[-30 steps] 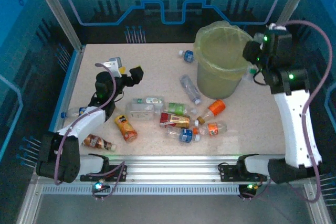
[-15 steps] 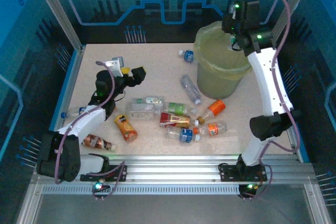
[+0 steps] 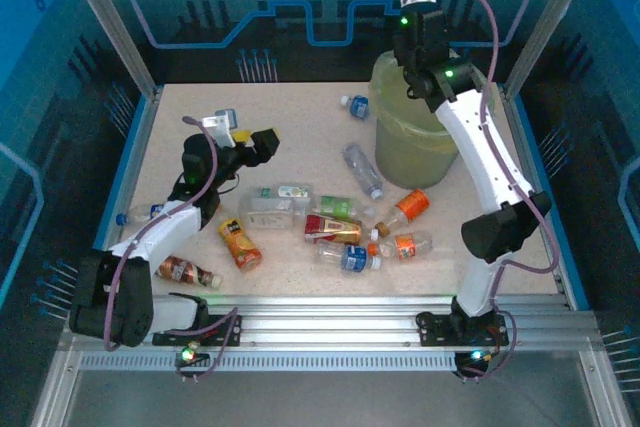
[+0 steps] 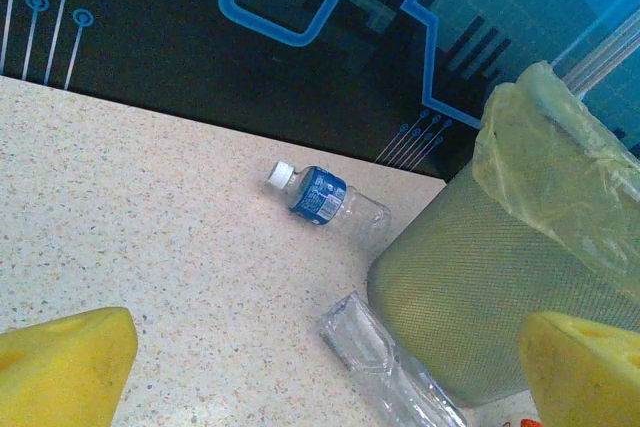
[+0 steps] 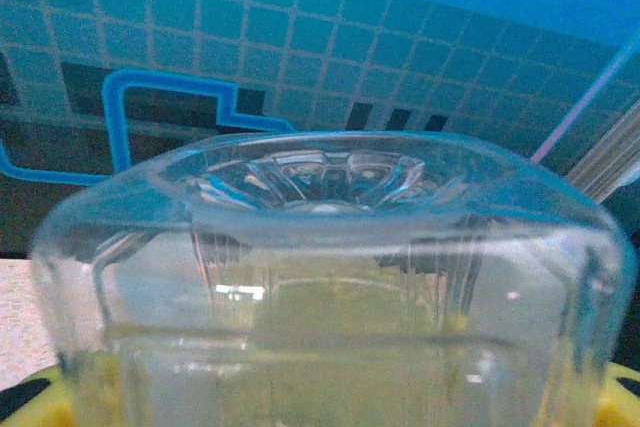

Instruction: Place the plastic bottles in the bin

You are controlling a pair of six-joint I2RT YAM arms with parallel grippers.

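Swinging in from the bin's right side, my right arm now reaches up and across so that its wrist hangs over the far left part of the rim, elbow bent above the table's right edge. My left arm has not budged.

My right pincer (image 5: 325, 394) grips a clear bottle (image 5: 330, 247) between its yellow pads. I look along the bottle to its ribbed, rounded-square base, with the blue back wall (image 5: 300, 37) behind it.

My left arm lies low along the left side of the table (image 3: 290, 117), forearm raised and aimed towards the bin. My left pincer (image 4: 320, 367) gapes wide with nothing in it.

The bin (image 3: 420, 152) stands upright at the far right of the table, a yellow-green bag (image 4: 560, 167) folded over its rim. A blue-labelled bottle (image 4: 322, 195) lies on its side just to its left. A crumpled clear bottle (image 4: 385, 367) lies nearer, close by the bin's foot. The other loose bottles (image 3: 335, 229) lie flat in a heap at the middle of the table. An orange one (image 3: 240, 244) and a brown one (image 3: 188, 271) lie nearer my left base.
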